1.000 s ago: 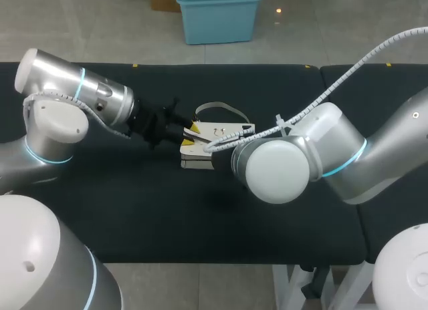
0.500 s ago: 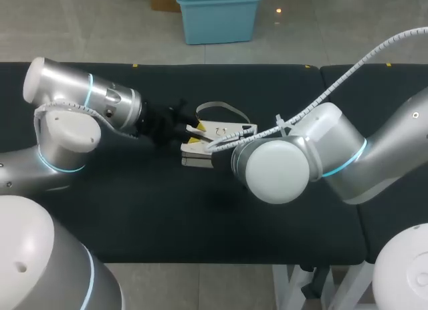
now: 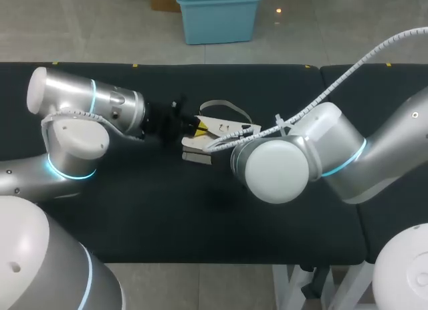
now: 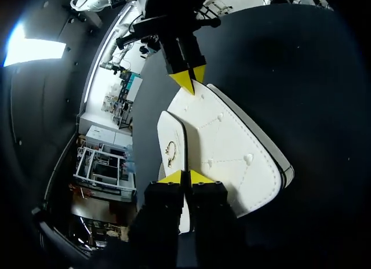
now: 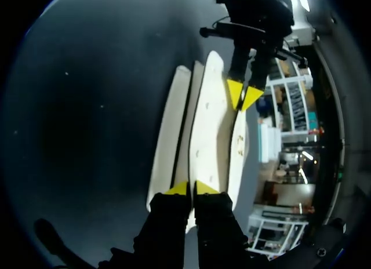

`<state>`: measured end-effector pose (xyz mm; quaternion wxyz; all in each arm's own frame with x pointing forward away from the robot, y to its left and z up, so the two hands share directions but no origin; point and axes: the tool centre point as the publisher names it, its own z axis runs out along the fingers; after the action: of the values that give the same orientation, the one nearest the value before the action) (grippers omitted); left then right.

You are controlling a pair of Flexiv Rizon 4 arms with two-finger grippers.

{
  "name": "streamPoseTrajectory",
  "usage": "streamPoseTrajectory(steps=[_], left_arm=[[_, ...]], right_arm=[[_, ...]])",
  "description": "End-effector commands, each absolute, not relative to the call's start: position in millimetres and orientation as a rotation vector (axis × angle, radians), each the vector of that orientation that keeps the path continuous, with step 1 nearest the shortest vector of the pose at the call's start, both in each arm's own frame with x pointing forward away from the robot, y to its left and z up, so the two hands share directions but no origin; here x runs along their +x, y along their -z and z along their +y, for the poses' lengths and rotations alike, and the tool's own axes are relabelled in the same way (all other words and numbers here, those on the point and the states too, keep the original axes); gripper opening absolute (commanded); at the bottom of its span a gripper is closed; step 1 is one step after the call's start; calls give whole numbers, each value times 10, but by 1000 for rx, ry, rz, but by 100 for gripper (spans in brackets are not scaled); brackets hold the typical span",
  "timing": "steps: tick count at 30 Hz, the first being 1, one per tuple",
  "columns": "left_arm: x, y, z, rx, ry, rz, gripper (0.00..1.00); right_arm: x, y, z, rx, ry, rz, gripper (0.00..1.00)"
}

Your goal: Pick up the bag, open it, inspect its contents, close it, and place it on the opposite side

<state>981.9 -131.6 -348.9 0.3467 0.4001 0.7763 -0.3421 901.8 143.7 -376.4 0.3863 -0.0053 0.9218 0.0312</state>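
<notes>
**Surface:** black table, padded, seen from above and behind.

**Item 1, white bag:** flat and stitched, at the table's centre. In the head view its long axis runs roughly from 9 o'clock to 3 o'clock. A pale strap loops off the far edge towards 12 o'clock. The layers show edge-on, slightly fanned. I cannot tell whether the base touches the table.

**Item 2, left gripper:** at the bag's 9 o'clock end. The yellow tips are pressed together on the thin edge of the flap, so it is clamped on the bag.

**Item 3, right gripper:** at the opposite end, about 4 o'clock from the bag's middle. In the head view it is hidden under the right arm. Its own view shows the tips nipping a panel edge from both sides, so it too is gripping the bag.

**Relation of note:** the two grippers face each other along the bag's long axis, one at each end, each apparently on a different layer. Neither arm is nearer. Opening likely calls for drawing the layers apart across that axis.
</notes>
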Motion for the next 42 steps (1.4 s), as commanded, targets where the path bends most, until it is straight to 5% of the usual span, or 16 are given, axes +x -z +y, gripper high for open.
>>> streamPoseTrajectory(steps=[1, 35, 36, 37, 42], left_arm=[[9848, 3323, -1261, 977, 900, 2084, 0], [10077, 3049, -1174, 632, 1129, 2511, 0], [10050, 3061, -1179, 647, 1122, 2499, 11], [10031, 3075, -1181, 655, 1107, 2491, 37], [9967, 3136, -1186, 663, 1088, 2445, 87]], right_arm=[[8980, 3830, 1411, 7, -80, 1653, 0], [8980, 3830, 1411, 7, -80, 1653, 0], [8980, 3830, 1411, 7, -80, 1653, 0], [8980, 3830, 1411, 7, -80, 1653, 0], [8980, 3830, 1411, 7, -80, 1653, 0]])
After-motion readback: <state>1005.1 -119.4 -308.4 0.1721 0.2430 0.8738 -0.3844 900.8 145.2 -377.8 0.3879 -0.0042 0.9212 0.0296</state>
